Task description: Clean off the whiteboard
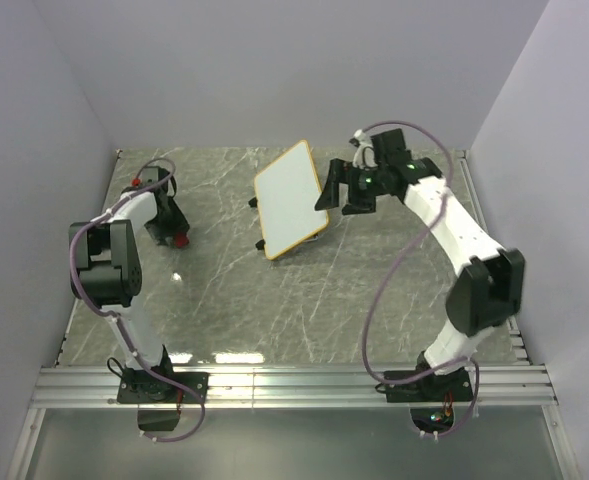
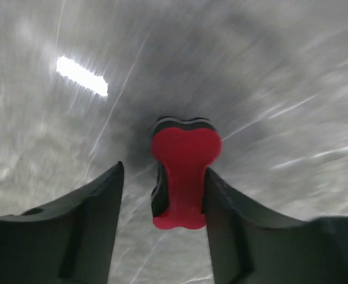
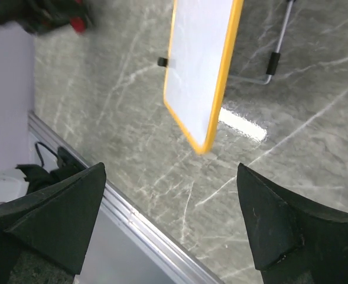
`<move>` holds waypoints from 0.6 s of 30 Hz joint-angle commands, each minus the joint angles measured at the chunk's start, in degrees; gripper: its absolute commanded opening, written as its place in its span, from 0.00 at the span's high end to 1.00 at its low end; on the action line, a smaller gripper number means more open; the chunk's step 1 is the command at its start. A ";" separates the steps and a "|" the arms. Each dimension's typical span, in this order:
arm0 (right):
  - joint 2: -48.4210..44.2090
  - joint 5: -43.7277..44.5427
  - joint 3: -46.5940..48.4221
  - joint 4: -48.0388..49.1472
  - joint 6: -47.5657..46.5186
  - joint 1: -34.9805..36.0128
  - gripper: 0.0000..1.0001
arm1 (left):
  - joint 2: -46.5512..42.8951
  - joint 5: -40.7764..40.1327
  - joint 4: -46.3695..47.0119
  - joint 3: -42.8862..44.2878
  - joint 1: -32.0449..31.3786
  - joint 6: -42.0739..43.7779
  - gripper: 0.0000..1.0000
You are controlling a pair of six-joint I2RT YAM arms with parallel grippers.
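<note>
Top external: whiteboard [image 1: 289,198] stands propped mid-back on the surface [image 1: 224,300], long axis near-to-far. My right hand [image 1: 342,197], spread wide and empty, sits just beside its right edge. Left hand [image 1: 169,230], jaws parted around the eraser [image 2: 182,177], is well off left.

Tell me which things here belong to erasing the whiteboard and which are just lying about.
For the job: whiteboard; red-and-black eraser, between the jaws of the left tool.
Just there: marbled table; metal rail along the near edge.
</note>
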 commanded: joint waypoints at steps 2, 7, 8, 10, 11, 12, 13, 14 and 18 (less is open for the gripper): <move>-11.57 0.37 -9.09 3.23 1.62 -1.95 0.01 | -5.89 -0.95 1.08 -6.24 0.03 -0.11 0.37; -20.64 1.86 -20.16 5.95 1.80 -2.22 0.00 | -9.67 -0.77 0.03 -10.55 -0.06 -0.29 0.16; -23.35 1.95 -21.40 6.30 1.80 -2.22 0.00 | -11.33 -0.34 -0.32 -10.90 -0.06 -0.29 0.15; -25.82 1.43 -24.57 7.19 2.24 -2.22 0.00 | -13.27 0.02 -1.37 -11.35 -0.15 -0.55 0.01; -27.84 1.60 -25.36 7.36 2.33 -2.22 0.00 | -13.81 0.02 -2.07 -11.26 -0.15 -0.55 0.01; -28.81 1.60 -26.85 7.71 2.59 -2.31 0.00 | -14.25 -0.07 -3.39 -10.65 -0.06 -0.81 0.00; -29.87 1.78 -27.47 7.98 2.68 -2.31 0.00 | -15.73 -0.07 -4.01 -10.38 -0.06 -0.99 0.00; -31.97 1.86 -28.09 8.07 2.85 -2.40 0.00 | -16.62 0.19 -4.36 -10.12 -0.14 -1.08 0.00; -37.16 1.86 -31.51 9.64 4.87 -2.40 0.00 | -22.68 5.11 -4.80 -8.02 -0.32 -0.64 0.01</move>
